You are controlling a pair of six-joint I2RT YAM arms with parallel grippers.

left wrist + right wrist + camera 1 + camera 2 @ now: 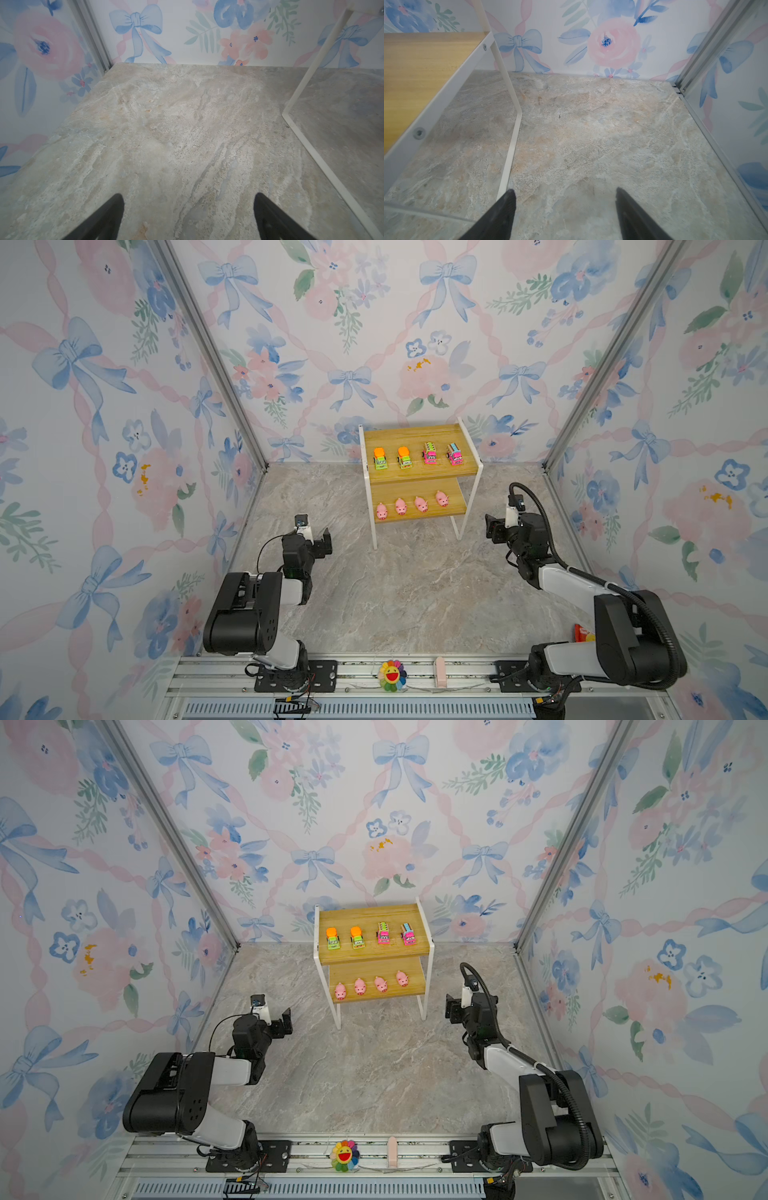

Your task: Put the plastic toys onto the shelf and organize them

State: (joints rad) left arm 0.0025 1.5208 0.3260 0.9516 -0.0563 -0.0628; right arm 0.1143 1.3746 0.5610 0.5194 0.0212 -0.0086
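Observation:
The shelf (pixel 419 434) stands at the back of the marble table, against the wall. On its upper board two orange-topped green trucks (pixel 380 459) sit left of two pink trucks (pixel 429 453), all in one row. Several pink pigs (pixel 400 506) line the lower board. My left gripper (pixel 321 543) hovers left of the shelf's front. It is open and holds nothing (pixel 188 197). My right gripper (pixel 494 529) is just right of the shelf's front leg. It is also open and holds nothing (pixel 565 191). The wrist views show only shelf frame (pixel 301 83) and board (pixel 415 72), no toys.
A rainbow flower plush (pixel 391 675) and a small pink block (pixel 439 672) sit on the front rail. An orange-red object (pixel 582 632) peeks out behind the right arm. Flowered walls with aluminium posts (pixel 208 348) close in both sides and the back.

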